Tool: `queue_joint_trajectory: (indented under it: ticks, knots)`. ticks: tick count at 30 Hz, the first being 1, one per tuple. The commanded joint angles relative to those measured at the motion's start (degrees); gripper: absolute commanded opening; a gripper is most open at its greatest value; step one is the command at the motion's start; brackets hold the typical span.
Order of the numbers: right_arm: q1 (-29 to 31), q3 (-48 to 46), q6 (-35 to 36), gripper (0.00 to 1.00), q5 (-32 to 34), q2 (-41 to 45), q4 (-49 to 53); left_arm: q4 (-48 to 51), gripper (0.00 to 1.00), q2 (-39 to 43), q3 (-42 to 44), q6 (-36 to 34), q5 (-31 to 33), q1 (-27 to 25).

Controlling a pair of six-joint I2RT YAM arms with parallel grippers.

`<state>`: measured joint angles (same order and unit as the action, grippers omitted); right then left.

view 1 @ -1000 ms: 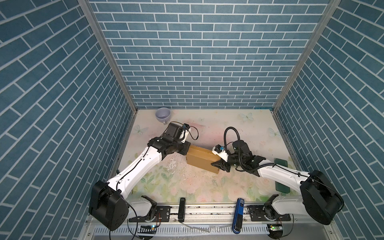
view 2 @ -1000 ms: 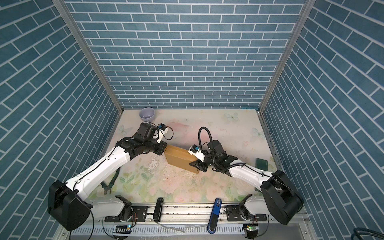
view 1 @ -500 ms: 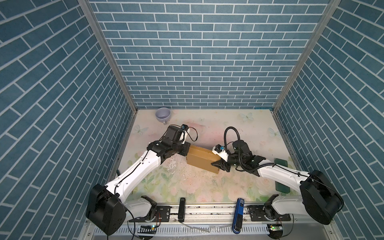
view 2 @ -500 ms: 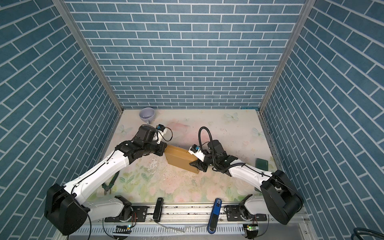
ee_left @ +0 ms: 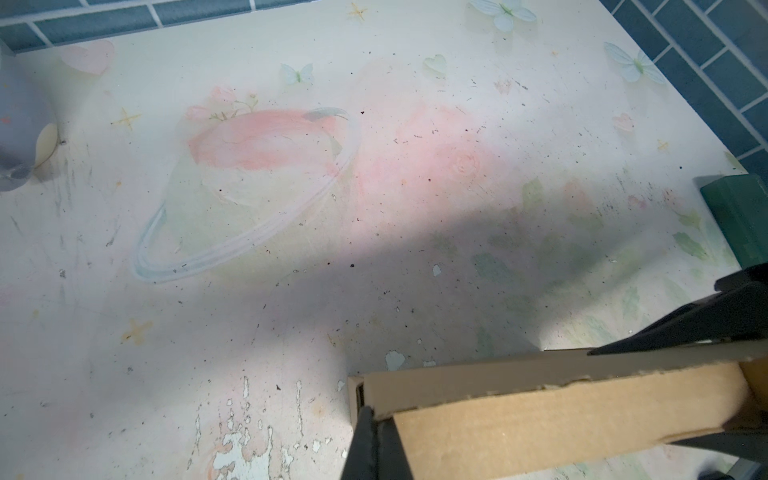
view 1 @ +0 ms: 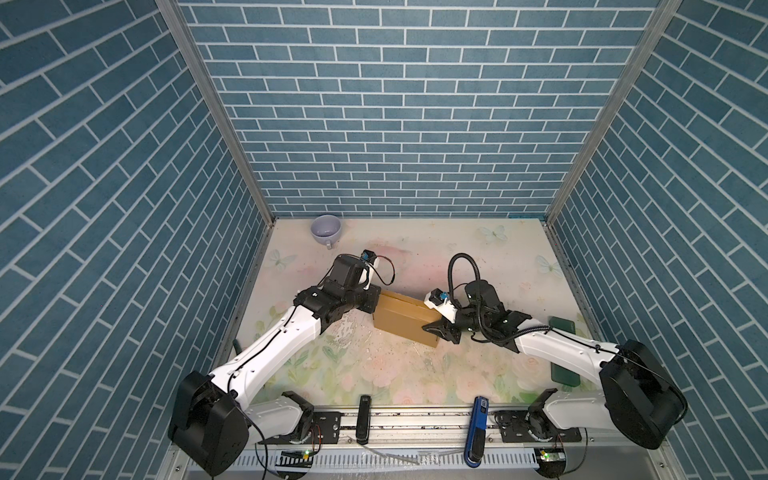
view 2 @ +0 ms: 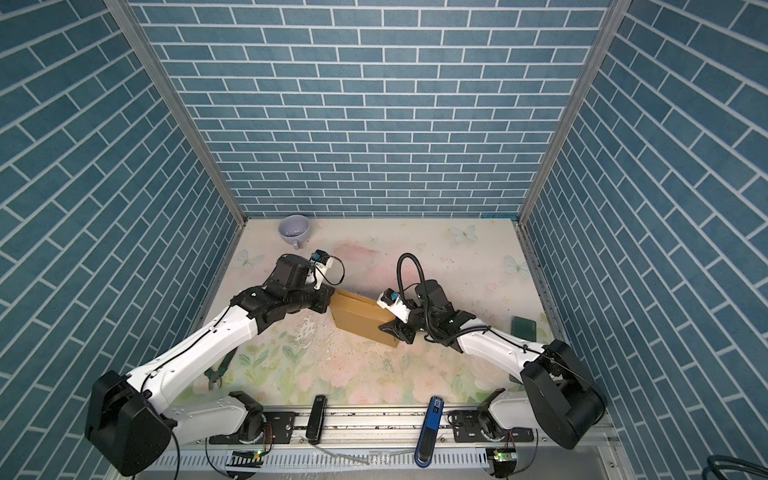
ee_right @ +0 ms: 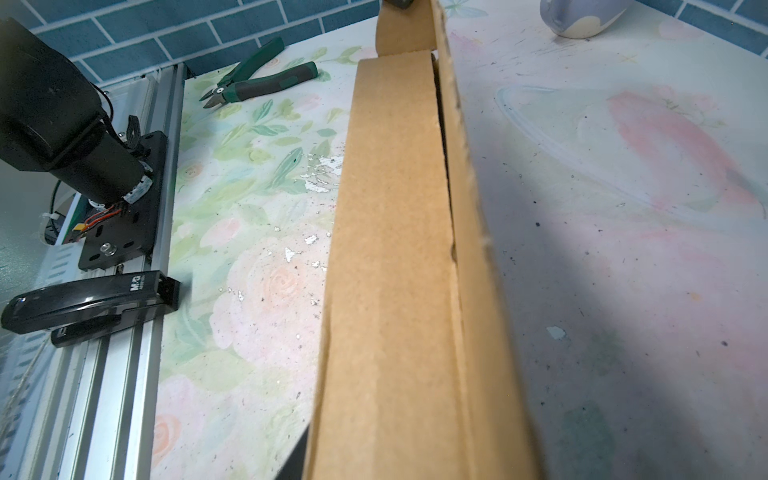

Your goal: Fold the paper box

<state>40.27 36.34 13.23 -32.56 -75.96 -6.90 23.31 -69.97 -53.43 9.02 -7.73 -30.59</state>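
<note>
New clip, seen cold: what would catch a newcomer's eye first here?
First, the tan cardboard box in the middle of the floral table, spanned by both arms. The right tool clamps its right end, and the left tool sits shut at its left corner. After that, the lilac ceramic mug in the far left corner, against the blue brick-pattern walls.

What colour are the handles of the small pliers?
Dark green and black pliers handles; clearest in the right wrist view.
</note>
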Motion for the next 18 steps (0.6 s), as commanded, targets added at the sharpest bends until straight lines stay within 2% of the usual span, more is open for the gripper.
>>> queue_joint_trajectory:
  ticks: [1,18]
  knots:
    - [-0.02,1.02,-0.44,0.0,1.36,-0.7,1.51,3.63,0.0,-0.78,2.69,0.39,-2.46,-1.55]
    - [0.09,1.39,0.16,0.0,2.36,-0.42,2.4,7.12,0.0,0.3,2.7,-0.23,-2.78,-1.58]
